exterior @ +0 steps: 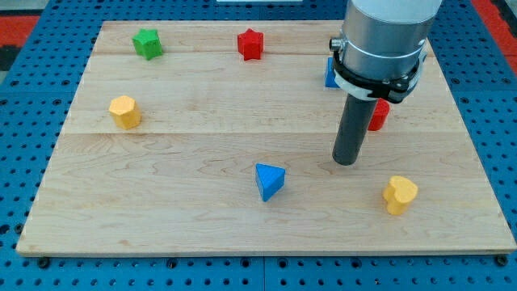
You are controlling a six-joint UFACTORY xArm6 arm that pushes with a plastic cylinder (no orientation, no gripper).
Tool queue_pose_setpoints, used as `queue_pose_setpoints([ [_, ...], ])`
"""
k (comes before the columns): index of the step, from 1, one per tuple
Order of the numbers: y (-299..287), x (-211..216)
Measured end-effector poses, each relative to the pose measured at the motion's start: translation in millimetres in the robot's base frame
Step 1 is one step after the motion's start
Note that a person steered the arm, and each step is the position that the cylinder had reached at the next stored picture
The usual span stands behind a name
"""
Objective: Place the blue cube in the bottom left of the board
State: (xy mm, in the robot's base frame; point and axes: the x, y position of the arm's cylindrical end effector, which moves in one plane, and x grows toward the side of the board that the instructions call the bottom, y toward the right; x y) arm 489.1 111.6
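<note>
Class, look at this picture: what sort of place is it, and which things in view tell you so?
Probably a robotics lab bench: a wooden board lies on a blue perforated base, small coloured blocks like the blue one are scattered about, and my tip touches the board.

Single camera, high at the board's (202, 162) bottom edge, tilted down across it, close enough that the board nearly fills frame. The arm's upper part is cropped at the top; mount position probably fixed, can't confirm.
</note>
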Motion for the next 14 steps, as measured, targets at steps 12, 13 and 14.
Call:
queue_pose_setpoints([
  [12,51.0,-162.4],
  [13,50.2,-180.4],
  [14,39.0,-192.2],
])
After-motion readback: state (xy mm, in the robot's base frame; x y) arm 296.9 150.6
